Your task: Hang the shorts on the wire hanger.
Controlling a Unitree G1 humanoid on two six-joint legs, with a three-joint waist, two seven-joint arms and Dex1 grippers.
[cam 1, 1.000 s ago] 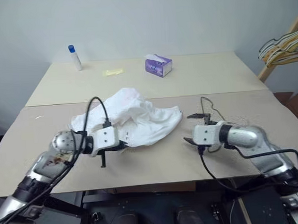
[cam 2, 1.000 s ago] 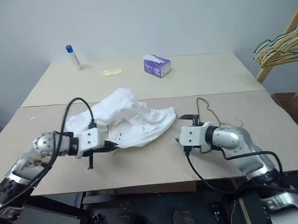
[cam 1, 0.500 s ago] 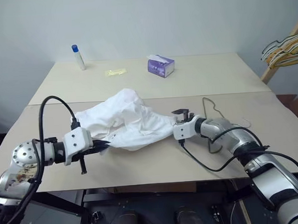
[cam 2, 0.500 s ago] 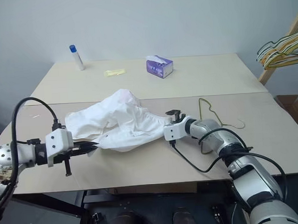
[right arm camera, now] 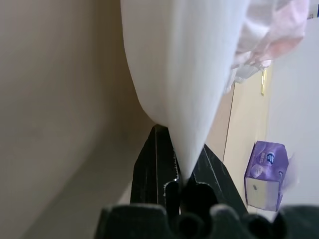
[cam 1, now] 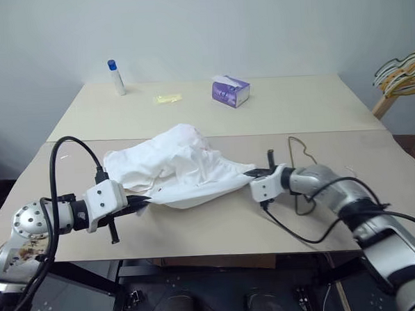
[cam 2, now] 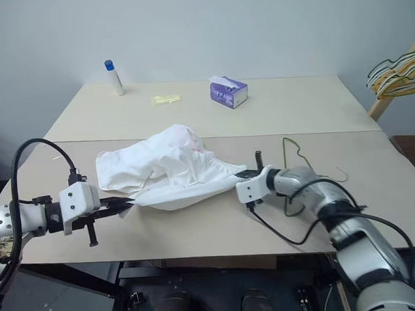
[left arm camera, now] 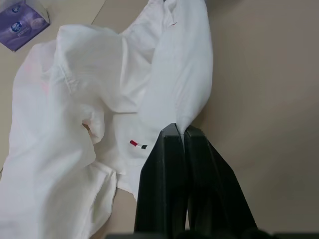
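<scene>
The white, wrinkled shorts [cam 1: 177, 167] lie spread across the middle of the table. My left gripper [cam 1: 143, 201] is shut on their near left corner; in the left wrist view its fingers [left arm camera: 164, 174] pinch the fabric just beside a small red and dark mark. At the right corner my right gripper [cam 1: 254, 174] is shut on the cloth, and the right wrist view shows the shorts [right arm camera: 189, 74] drawn into a point between the closed fingers [right arm camera: 154, 164]. The thin wire hanger [cam 2: 284, 151] lies flat on the table just behind my right forearm, which partly hides it.
At the far side stand a purple tissue box [cam 1: 230, 91], a white bottle with a blue cap [cam 1: 116, 77] and a small yellow item [cam 1: 167, 98]. A bunch of pale hangers [cam 1: 401, 72] hangs on a wooden rack at the right edge.
My right gripper moved left to the shorts' right corner and shut on it. The left gripper, still holding its corner, drew back to the left. The camera also shifted.
</scene>
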